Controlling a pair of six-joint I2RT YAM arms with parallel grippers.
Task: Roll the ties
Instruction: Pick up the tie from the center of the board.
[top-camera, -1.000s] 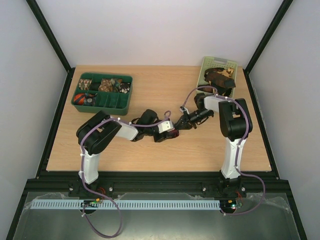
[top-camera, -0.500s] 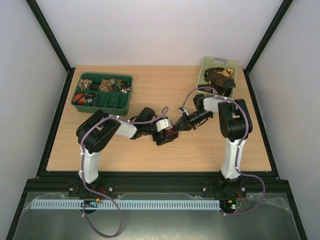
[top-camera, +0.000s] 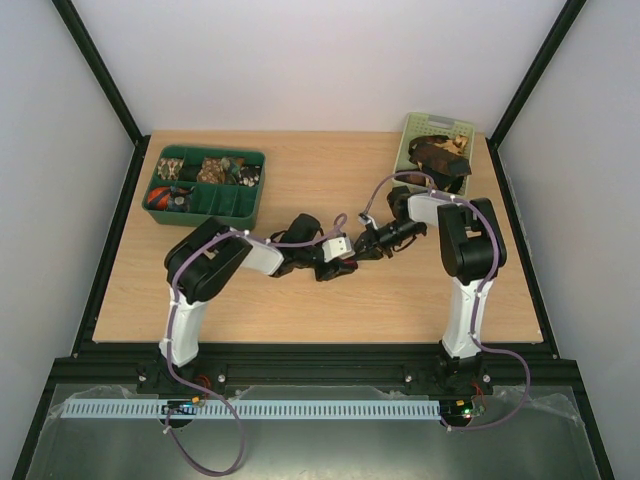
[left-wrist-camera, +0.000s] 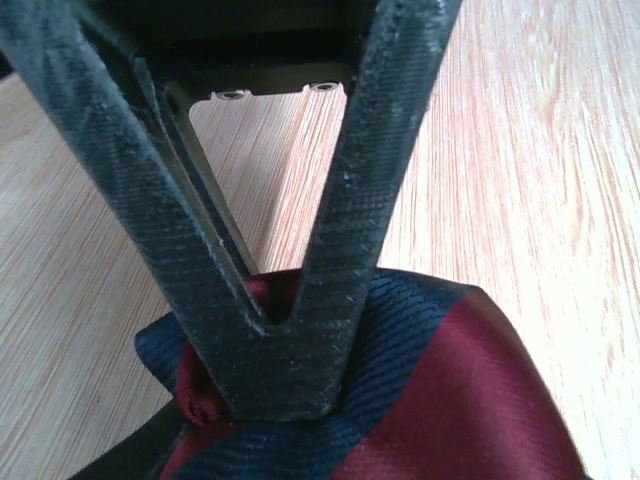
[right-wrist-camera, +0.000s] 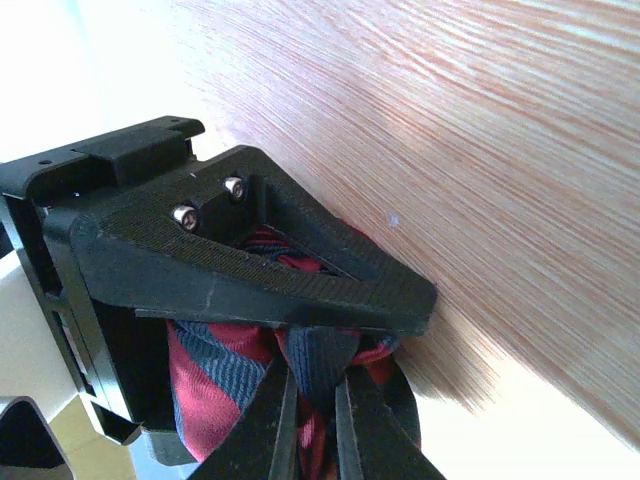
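A dark red tie with navy diagonal stripes (left-wrist-camera: 470, 400) is bunched between my two grippers near the table's middle. My left gripper (left-wrist-camera: 280, 370) is shut on it, with a V-shaped finger of the right gripper over the fabric. My right gripper (right-wrist-camera: 315, 420) is shut on a navy fold of the same tie (right-wrist-camera: 210, 400), just under the left gripper's finger (right-wrist-camera: 260, 275). In the top view the left gripper (top-camera: 336, 262) and right gripper (top-camera: 361, 247) almost touch, and they hide most of the tie.
A dark green divided tray (top-camera: 205, 210) with rolled ties stands at the back left. A pale green basket (top-camera: 440, 123) holding brown and dark ties stands at the back right, just beyond the right arm's elbow.
My left gripper has moved right and away from the near edge, closing up against the right gripper, and its wrist has turned. The right arm has hardly moved.
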